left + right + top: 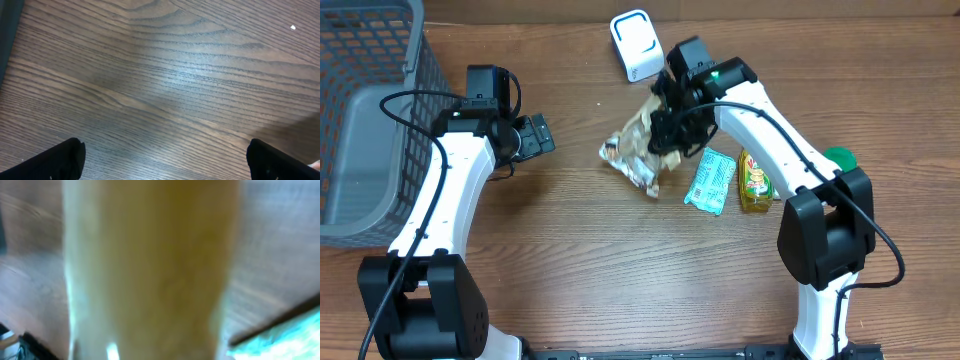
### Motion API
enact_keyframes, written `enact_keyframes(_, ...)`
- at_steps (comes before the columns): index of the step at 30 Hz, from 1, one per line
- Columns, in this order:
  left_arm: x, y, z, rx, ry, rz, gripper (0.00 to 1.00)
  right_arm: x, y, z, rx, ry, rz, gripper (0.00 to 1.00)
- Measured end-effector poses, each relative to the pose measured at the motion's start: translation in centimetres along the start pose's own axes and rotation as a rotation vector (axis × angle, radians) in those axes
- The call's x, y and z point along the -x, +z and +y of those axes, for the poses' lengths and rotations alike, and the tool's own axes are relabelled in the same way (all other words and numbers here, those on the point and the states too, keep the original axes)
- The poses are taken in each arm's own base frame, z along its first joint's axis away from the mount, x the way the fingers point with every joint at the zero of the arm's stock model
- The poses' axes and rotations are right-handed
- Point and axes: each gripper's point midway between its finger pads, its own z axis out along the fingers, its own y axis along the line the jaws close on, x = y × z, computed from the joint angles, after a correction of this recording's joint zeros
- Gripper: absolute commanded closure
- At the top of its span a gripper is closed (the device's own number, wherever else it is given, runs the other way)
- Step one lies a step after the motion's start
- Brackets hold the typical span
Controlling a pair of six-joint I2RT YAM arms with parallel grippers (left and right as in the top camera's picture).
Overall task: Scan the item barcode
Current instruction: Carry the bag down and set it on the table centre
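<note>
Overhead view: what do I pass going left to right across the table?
Basket → left end effector → bag → teal packet → yellow packet → green lid

The overhead camera hangs above the table [570, 260] and looks straight down, far enough off to take in both arms, with their bases at the bottom edge. The left wrist camera rides behind the left gripper [532, 138], close to the table and tilted down at bare wood. Only its dark fingertips [60, 159] show, in the bottom corners. The right wrist camera sits so near the tan packet [150, 270] that the packet blurs and fills most of the frame. A teal packet [282, 341] in that view's lower right corner also shows from overhead — and the wood grain is common to all three.
</note>
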Motion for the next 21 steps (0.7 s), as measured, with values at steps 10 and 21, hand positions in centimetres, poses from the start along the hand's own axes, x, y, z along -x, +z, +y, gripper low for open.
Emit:
enact_keyframes(10, 0.0, 0.0, 0.0, 0.0, 0.0, 0.0, 0.0, -3.0, 2.5, -3.4, -0.108, 0.045, 0.089, 0.89)
enact_keyframes(21, 0.0, 0.0, 0.0, 0.0, 0.0, 0.0, 0.01, -2.9, 2.5, -3.6, -0.12, 0.044, 0.084, 0.83)
